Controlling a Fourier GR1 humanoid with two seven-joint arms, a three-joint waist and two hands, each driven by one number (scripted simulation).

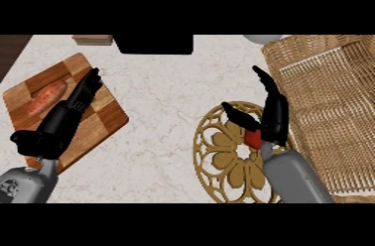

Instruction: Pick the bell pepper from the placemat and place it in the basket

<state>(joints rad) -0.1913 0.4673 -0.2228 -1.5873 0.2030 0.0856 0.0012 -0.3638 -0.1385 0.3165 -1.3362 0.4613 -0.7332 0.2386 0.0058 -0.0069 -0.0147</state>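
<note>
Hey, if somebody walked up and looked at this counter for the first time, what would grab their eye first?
Probably the robot's right hand at the right, over the round gold cut-out placemat, with the small red bell pepper showing at its palm. Just beyond it to the right stands the large woven wicker basket. At the left, the left hand rests open across a checkered wooden cutting board beside an orange sweet potato.

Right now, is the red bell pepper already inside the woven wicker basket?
No, the red bell pepper sits over the round gold openwork placemat at the right hand, left of the woven wicker basket.
</note>
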